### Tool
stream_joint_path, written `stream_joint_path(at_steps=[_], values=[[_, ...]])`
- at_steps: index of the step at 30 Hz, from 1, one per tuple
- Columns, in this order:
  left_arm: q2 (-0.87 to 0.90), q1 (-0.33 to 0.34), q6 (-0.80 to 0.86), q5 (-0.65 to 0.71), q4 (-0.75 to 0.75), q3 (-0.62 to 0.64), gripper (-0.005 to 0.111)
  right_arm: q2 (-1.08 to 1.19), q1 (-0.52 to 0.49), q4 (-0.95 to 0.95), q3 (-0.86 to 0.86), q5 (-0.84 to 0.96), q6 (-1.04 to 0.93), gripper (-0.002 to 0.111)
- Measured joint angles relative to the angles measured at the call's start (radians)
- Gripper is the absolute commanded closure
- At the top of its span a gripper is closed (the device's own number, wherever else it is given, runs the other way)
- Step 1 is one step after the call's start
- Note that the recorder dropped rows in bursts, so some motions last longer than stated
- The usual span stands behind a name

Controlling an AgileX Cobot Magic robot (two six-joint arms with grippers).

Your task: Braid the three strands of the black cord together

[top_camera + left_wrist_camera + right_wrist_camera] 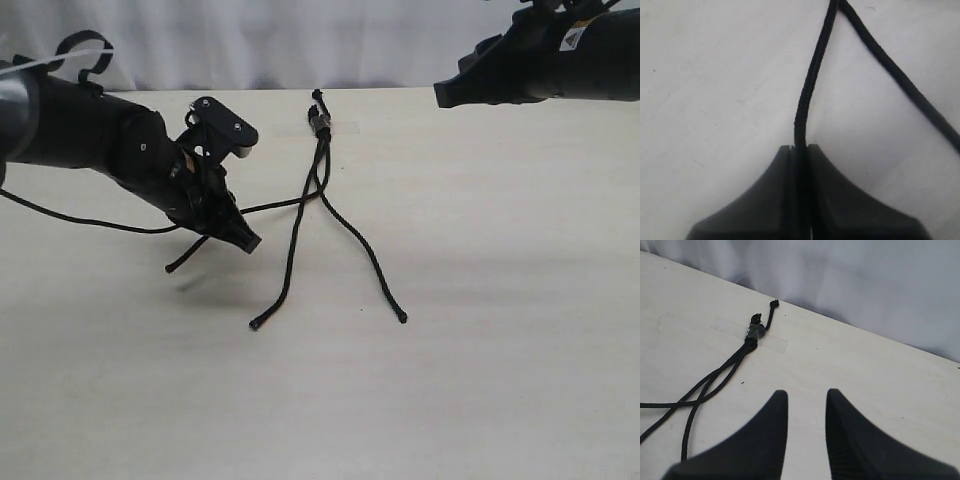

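The black cord's bound end point(320, 118) lies taped at the table's back middle, and shows again as the knotted end point(755, 331) in the right wrist view. Three strands fan out toward the front. The left strand point(275, 206) runs sideways into my left gripper point(247, 240), which is shut on it low over the table; its tail point(185, 258) trails beyond. Close up, that strand point(809, 85) enters the left gripper point(800, 148). The middle strand point(290, 250) and right strand point(365, 250) lie loose. My right gripper point(447, 95), point(806, 395) hovers open and empty at the back right.
A strip of clear tape point(774, 342) holds the cord to the pale wooden table point(480, 380). A thicker arm cable point(90, 222) loops over the table at the left. A white curtain point(300, 40) closes off the back edge.
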Motion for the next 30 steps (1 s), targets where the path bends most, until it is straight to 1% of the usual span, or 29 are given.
stream_joint_path(at_steps=[4,8,17,19,21,23,25,28,29,30], values=[[0.041,0.000,-0.009,-0.009,0.000,0.000,0.077,0.000,0.000,0.000,0.000,0.000,0.000,0.083],[0.063,0.000,-0.011,-0.009,0.000,0.002,0.068,0.000,0.000,0.000,0.000,0.000,0.000,0.083],[0.065,0.000,-0.014,0.033,0.000,0.002,0.068,0.000,0.000,0.000,0.000,-0.002,0.000,0.083],[0.065,0.000,-0.016,0.062,0.000,-0.021,0.068,0.000,0.000,0.000,0.000,-0.002,0.000,0.083],[0.042,0.000,-0.016,0.103,0.000,-0.052,0.068,0.000,0.000,0.000,0.000,-0.002,0.000,0.083],[-0.045,0.000,-0.016,0.137,0.000,-0.078,0.068,0.000,0.000,0.000,0.000,-0.002,0.000,0.083],[-0.143,0.000,-0.016,0.139,0.001,-0.082,0.075,0.000,0.000,0.010,0.000,-0.002,0.000,0.083],[-0.292,0.000,-0.014,0.100,0.013,-0.082,0.100,0.000,0.000,0.069,0.000,0.009,0.000,0.083],[-0.352,0.000,-0.014,0.083,0.015,-0.082,0.106,0.000,0.005,0.083,0.000,0.025,0.000,0.083],[-0.384,0.000,-0.014,0.063,0.015,-0.073,0.107,0.000,0.016,0.089,0.000,0.037,0.000,0.083]])
